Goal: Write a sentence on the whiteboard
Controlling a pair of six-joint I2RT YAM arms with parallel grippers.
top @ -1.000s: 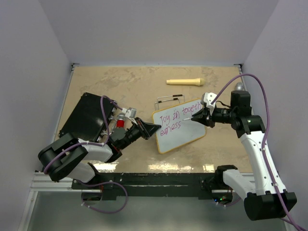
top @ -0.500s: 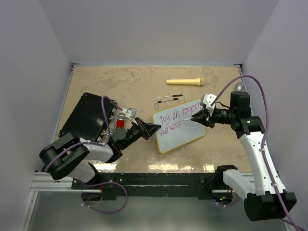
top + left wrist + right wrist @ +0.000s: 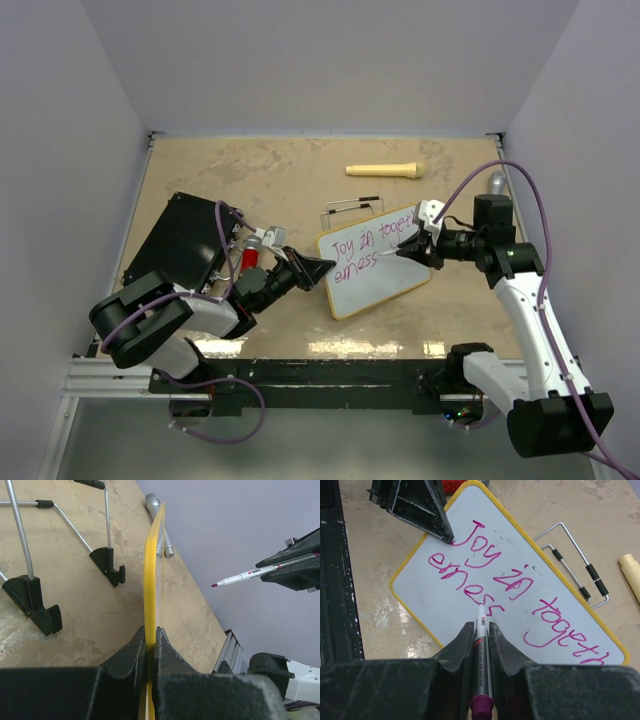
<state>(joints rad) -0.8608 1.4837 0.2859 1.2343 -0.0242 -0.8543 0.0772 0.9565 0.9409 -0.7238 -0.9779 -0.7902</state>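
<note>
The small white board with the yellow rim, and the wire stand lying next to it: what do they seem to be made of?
Small white board: smooth, even white face, probably coated plastic or laminate; its yellow rim looks like moulded plastic. Wire stand: thin shiny silver rods, likely metal; matte black feet, perhaps plastic or rubber.

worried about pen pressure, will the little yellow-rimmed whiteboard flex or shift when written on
Probably light and fairly stiff: the small yellow-rimmed whiteboard looks thin edge-on. Clamped at one edge by the left fingers, its far side may pivot under the pink-tipped marker.
</note>
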